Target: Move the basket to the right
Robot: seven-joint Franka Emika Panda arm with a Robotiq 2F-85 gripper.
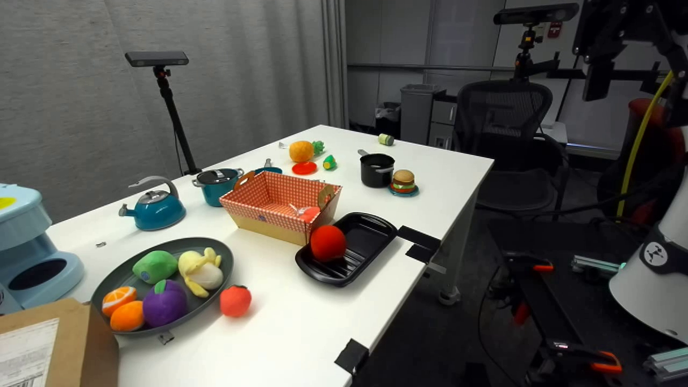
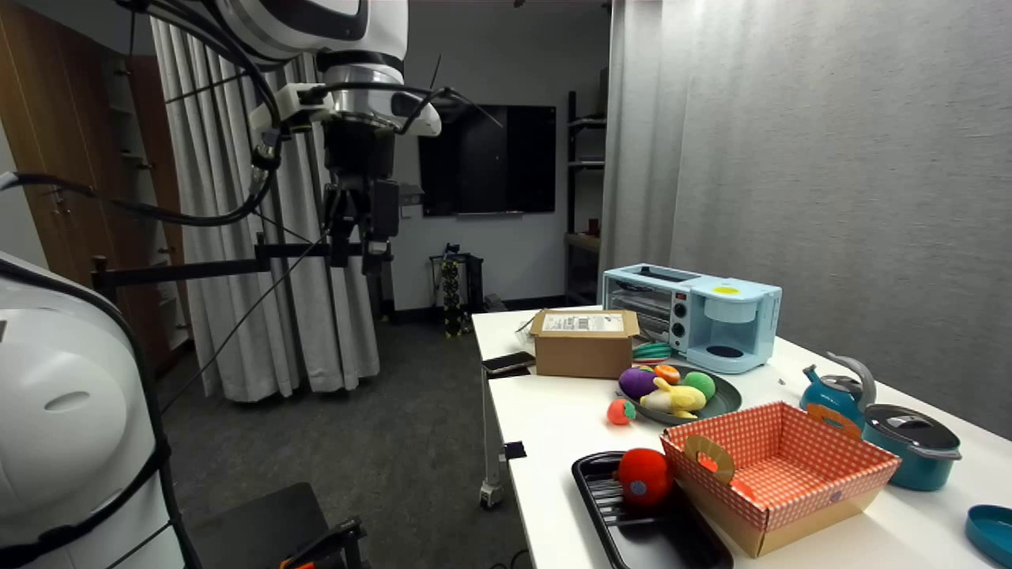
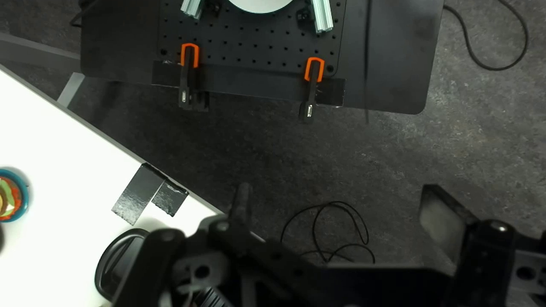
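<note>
The basket [image 1: 269, 207] stands upright on the white table, with tan outer walls, a red-and-white checked lining and a handle at each end. It also shows in an exterior view [image 2: 798, 466]. A small red-and-white item [image 1: 307, 213] lies inside it. My gripper [image 2: 360, 245] hangs high over the floor beside the table, well apart from the basket. In the wrist view the gripper [image 3: 337, 209] is open, with its fingers wide apart and nothing between them. It is partly visible in an exterior view [image 1: 634, 91]. The basket is out of view in the wrist view.
A black tray [image 1: 371, 236] with a red fruit [image 1: 328, 243] sits close beside the basket. A teal pot [image 1: 215, 185], kettle [image 1: 159, 210], black pot [image 1: 377, 171], toy burger [image 1: 403, 181] and dark fruit plate [image 1: 223, 258] stand around. A cardboard box [image 2: 583, 356] and blue oven [image 2: 688, 308] stand farther along.
</note>
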